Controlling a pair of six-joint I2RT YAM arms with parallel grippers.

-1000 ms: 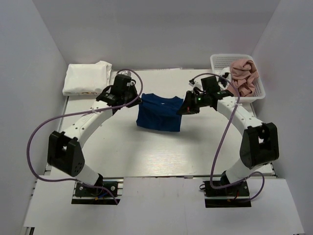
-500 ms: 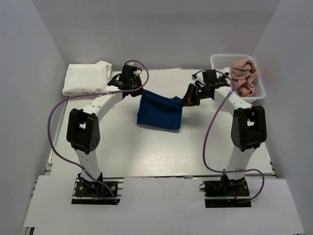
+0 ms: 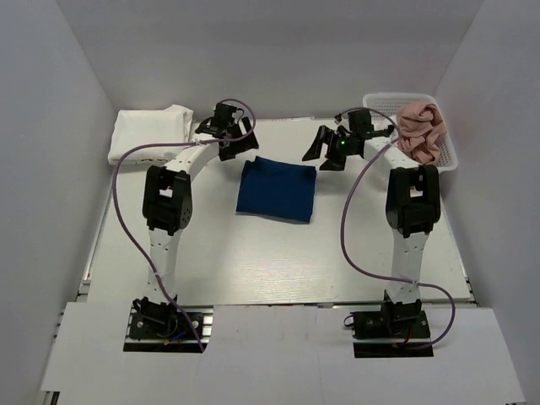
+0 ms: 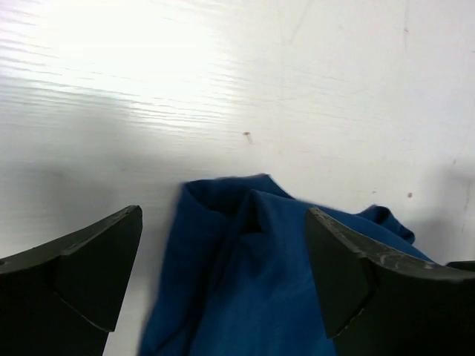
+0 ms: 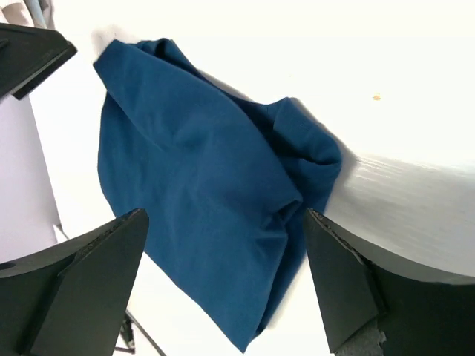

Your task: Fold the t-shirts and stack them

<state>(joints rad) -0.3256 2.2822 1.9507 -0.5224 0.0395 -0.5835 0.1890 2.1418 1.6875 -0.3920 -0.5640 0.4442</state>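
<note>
at the far left of the counter (image 3: 211, 253), a folded white t-shirt (image 3: 150, 133); mid-counter, the folded navy t-shirt (image 3: 277, 190).
left jaws and right jaws both gape empty near its far corners. to stack it well, i'd pinch all layers evenly and lift level.

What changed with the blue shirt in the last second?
The left hand and right hand let go of the navy blue cloth t-shirt and pulled away toward the far edge, open. The shirt settled flat, folded, on the table. The white folded t-shirt and the dusty pink t-shirt in the white mesh basket stayed put.
</note>
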